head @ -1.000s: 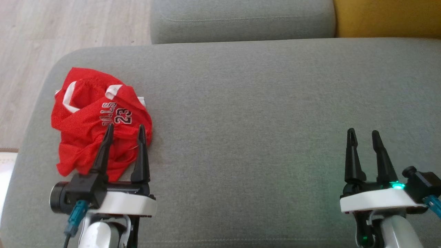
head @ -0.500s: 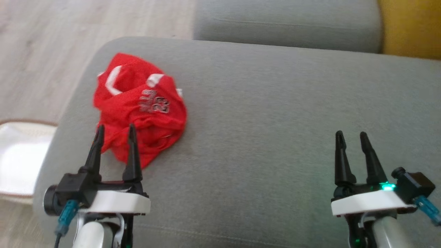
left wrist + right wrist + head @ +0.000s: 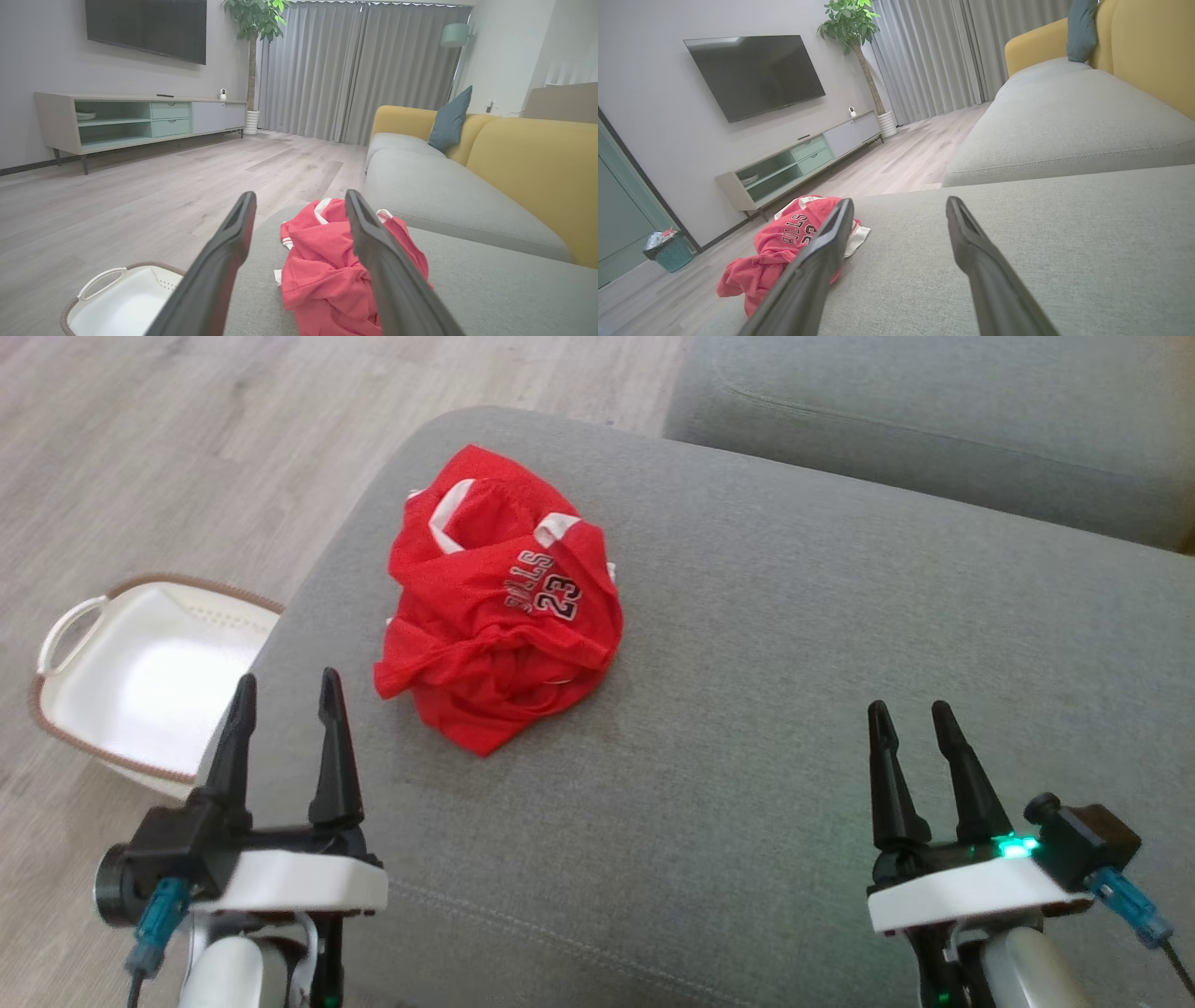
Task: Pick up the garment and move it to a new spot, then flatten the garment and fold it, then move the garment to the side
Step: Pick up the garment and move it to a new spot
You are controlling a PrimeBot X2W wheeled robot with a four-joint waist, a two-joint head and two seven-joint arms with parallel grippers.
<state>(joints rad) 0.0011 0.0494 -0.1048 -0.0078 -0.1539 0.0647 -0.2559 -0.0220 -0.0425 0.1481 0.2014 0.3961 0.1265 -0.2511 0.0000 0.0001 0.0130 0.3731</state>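
Note:
The garment (image 3: 499, 607) is a red jersey with white trim and the number 23, lying crumpled near the left end of the grey sofa cushion (image 3: 794, 644). My left gripper (image 3: 288, 695) stands open at the cushion's left edge, short of the garment and to its lower left, with nothing between its fingers. Between those fingers in the left wrist view the garment (image 3: 327, 266) lies just ahead of the left gripper (image 3: 299, 205). My right gripper (image 3: 906, 721) is open over bare cushion far to the right. Seen from the right gripper (image 3: 899, 207), the garment (image 3: 784, 242) lies off to the left.
A white basket (image 3: 140, 681) with a brown rim stands on the wood floor (image 3: 187, 448) left of the cushion. A second grey cushion (image 3: 934, 420) lies beyond. The left wrist view has the basket (image 3: 121, 303), a yellow backrest (image 3: 537, 158) and a TV cabinet (image 3: 131, 119).
The head camera has swung left, so the garment and cushion have shifted right in view and the basket has come into sight. Both grippers stay open.

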